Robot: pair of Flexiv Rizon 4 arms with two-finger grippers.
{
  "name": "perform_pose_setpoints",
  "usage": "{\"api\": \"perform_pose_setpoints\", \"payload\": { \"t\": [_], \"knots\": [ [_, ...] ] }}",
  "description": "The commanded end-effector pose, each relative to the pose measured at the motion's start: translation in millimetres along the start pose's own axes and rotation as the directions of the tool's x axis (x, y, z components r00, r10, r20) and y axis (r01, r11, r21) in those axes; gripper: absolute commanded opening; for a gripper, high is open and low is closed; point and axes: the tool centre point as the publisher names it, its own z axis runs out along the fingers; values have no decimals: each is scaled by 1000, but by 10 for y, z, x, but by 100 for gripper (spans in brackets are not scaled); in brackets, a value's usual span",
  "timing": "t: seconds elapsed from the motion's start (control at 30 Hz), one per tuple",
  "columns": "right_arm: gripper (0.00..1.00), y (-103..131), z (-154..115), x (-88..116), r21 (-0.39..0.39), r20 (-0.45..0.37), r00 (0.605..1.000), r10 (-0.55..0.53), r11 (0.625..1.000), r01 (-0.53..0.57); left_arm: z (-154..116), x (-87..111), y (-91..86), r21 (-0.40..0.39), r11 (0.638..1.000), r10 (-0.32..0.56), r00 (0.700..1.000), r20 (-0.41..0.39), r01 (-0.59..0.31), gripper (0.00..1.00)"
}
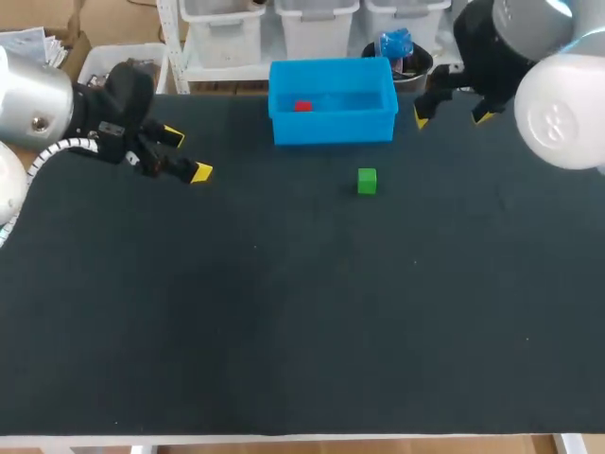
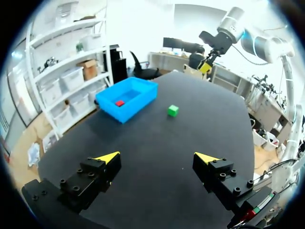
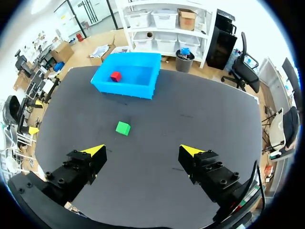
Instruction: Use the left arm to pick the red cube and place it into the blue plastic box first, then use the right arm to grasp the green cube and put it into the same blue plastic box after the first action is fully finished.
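The left pincer and right pincer are spread wide, empty. A red cube sits inside the blue plastic box, and a green cube lies near it.

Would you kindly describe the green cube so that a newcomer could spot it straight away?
On the black table, find the blue box at the far edge. The green cube sits on the tabletop in front of the box's right half, apart from it. It is the only green thing, and unlike the red cube it lies outside the box.
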Motion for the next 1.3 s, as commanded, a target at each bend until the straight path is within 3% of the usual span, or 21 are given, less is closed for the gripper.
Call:
{"api": "perform_pose_setpoints", "payload": {
  "t": [0.03,0.3,0.5,0.93,1.3],
  "knots": [
    [100,12,-16,33,9,8,1000,2,1000,-2,-5,20,6,3,1000,3,1000,9,-3,100],
    [100,12,-16,33,9,8,1000,2,1000,-2,-5,20,6,3,1000,3,1000,9,-3,100],
    [100,274,136,-117,98,-81,997,-5,995,13,-5,20,6,3,1000,3,1000,9,-3,100],
    [100,713,661,-181,151,-206,965,162,980,-132,-5,20,6,3,1000,3,1000,9,-3,100],
    [100,790,797,-255,191,-223,967,120,979,-77,-5,20,6,3,1000,3,1000,9,-3,100]
  ]
}}
